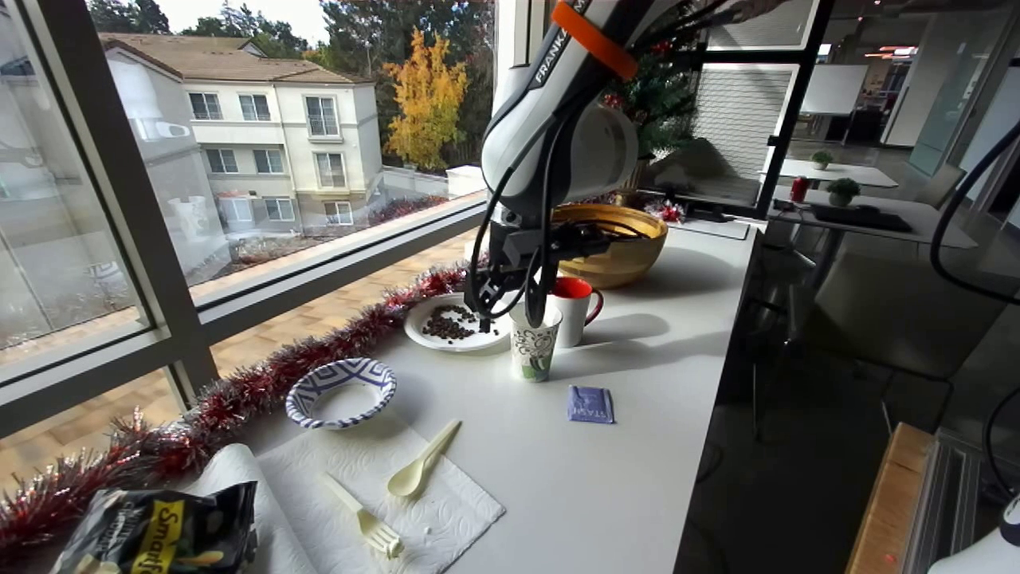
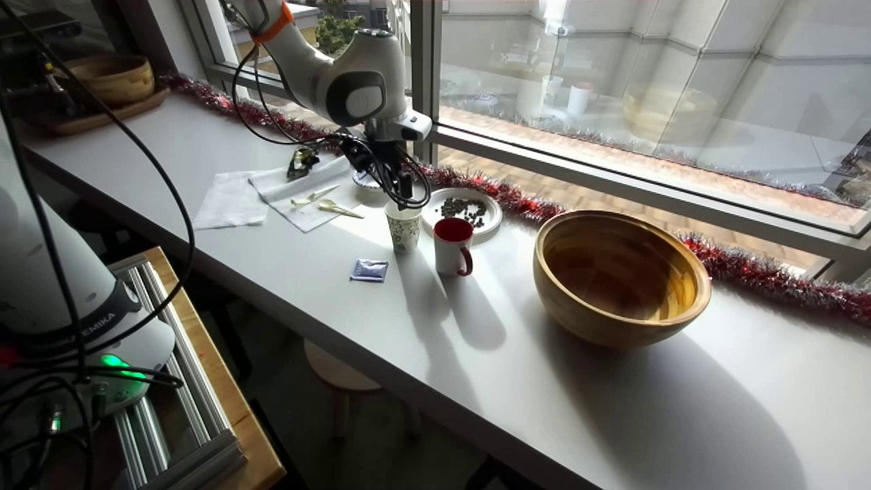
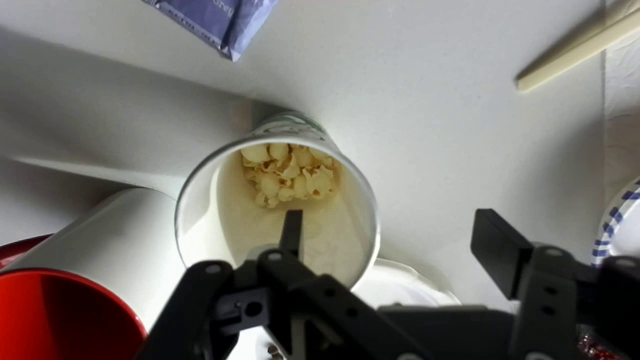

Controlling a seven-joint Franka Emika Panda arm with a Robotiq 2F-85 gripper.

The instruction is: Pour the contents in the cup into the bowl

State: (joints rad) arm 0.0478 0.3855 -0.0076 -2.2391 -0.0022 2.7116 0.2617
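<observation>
The cup is a pale paper cup with a green-and-grey pattern, upright on the table in both exterior views [image 1: 534, 351] [image 2: 404, 235]. The wrist view looks down into the cup [image 3: 357, 205], and popcorn [image 3: 290, 172] lies at its bottom. My gripper [image 1: 510, 320] is open and points down at the cup; it also shows in an exterior view [image 2: 406, 196]. In the wrist view the gripper [image 3: 392, 225] has one finger over the cup's mouth and the other beside the cup, the cup's rim between them. The bowl [image 1: 347, 405], white with a blue patterned rim, stands apart near the window; the wrist view shows its edge [image 3: 611, 227].
A white mug with red inside [image 2: 452, 252] stands close beside the cup. A white plate with dark bits [image 1: 426, 339] lies behind it. A large golden bowl [image 2: 612, 327], a purple packet [image 1: 590, 405], a spoon [image 1: 414, 476], a fork [image 1: 370, 526] and tinsel [image 1: 319, 355] are around.
</observation>
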